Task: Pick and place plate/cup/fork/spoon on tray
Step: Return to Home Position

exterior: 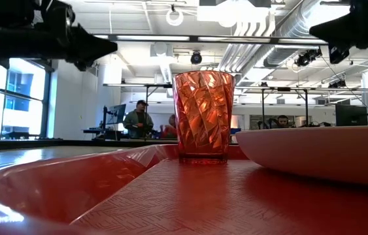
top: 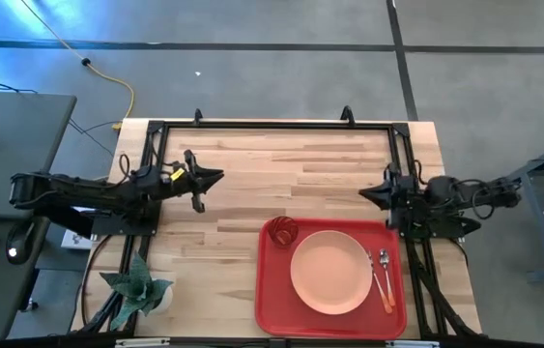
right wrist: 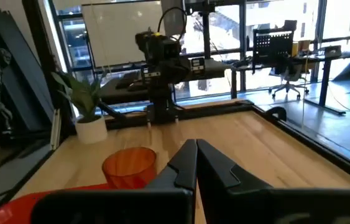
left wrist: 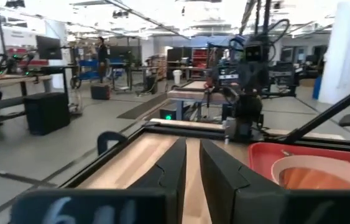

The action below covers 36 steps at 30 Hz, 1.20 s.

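Table: A pale wood-plank table (top: 281,164) had a black metal frame (top: 272,126) along its far edge and down both sides. A broad stretch of bare wood lay between the two arms.
Tray: A flat red plastic tray (top: 272,290) with rounded corners and a low rim sat at the near right of the table. Its near edge was close to the table's near edge. Seen from the low camera, its floor had a fine ribbed texture.
Plate: A round, shallow, peach-pink plate (top: 330,272) lay in the middle of the tray.
Cup: A small see-through orange-red cup (top: 283,231) with faceted walls stood upright in the tray's far left corner, just beside the plate.
Fork: A fork (top: 375,274) with metal tines and a slim orange handle lay on the tray, just right of the plate.
Spoon: A spoon (top: 386,280) with a metal bowl and an orange handle lay right of the fork, near the tray's right rim.
Left arm: It stretched level from the table's left side. Its tool (top: 215,177) pointed toward the centre above bare wood, well apart from the tray. The fingers stood a narrow slit apart and held nothing.
Right arm: It was folded at the table's right side. Its tool (top: 366,192) pointed left, just beyond the tray's far right corner. The fingertips met and held nothing.
Plant: A small potted plant (top: 136,287) stood by the table's near left corner.
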Tool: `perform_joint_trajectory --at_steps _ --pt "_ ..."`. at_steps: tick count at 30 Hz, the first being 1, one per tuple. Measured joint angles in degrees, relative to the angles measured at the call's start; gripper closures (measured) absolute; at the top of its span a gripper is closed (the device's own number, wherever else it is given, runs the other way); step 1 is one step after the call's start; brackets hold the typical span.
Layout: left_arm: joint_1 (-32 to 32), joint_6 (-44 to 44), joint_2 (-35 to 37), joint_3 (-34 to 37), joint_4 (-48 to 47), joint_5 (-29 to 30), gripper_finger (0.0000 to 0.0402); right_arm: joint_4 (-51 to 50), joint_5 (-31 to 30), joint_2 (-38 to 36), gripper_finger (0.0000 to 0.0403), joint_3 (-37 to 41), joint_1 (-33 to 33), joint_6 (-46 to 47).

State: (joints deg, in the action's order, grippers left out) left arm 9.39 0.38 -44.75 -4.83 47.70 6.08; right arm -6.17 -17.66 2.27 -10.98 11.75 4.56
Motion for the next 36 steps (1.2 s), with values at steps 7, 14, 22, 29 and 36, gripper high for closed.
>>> perform_joint_trajectory --at_steps 7,14,22,29,36 --pt "3.4 0.1 7.1 3.9 1.2 -4.0 0.04 5.3 0.3 -2.1 0.0403 6.0 -0.1 1.0" --pt "6.9 -1.7 10.3 4.2 -5.1 -13.5 0.0401 11.2 0.4 -2.0 0.0403 10.2 -2.6 2.6" --pt "6.3 1.3 11.4 4.2 -17.8 -14.1 0.0399 9.2 3.9 -0.6 0.0403 10.4 -4.7 6.0" --pt "7.4 0.5 20.2 4.1 -18.1 -15.1 0.0399 9.2 4.0 -0.4 0.0403 10.4 -4.6 4.5" --pt "8.8 1.7 35.1 4.1 -30.6 -18.6 0.0399 9.4 1.7 -0.2 0.0403 10.4 -4.6 4.0"
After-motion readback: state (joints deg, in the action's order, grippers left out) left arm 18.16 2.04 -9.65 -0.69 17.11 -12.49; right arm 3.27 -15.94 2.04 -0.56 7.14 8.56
